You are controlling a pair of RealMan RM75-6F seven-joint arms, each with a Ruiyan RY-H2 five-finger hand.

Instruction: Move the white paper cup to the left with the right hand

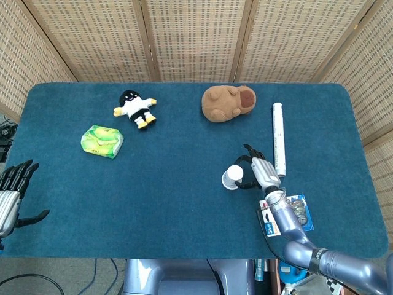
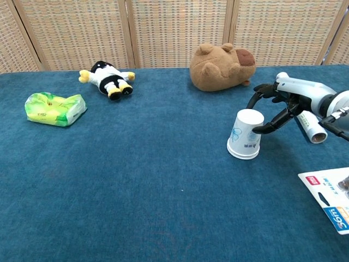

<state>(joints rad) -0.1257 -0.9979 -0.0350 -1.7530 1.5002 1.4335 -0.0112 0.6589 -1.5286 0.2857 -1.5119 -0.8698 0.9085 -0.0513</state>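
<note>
The white paper cup stands upside down on the blue table, right of centre. My right hand is just to its right, its fingers spread and curving around the cup's right side. The fingertips reach the cup's wall, but I see no closed grip. My left hand hangs at the table's near left edge, fingers apart and holding nothing; it shows only in the head view.
A brown plush animal lies behind the cup. A white tube lies beside the right hand. A packaged card sits near right. A small doll and a green pack lie far left.
</note>
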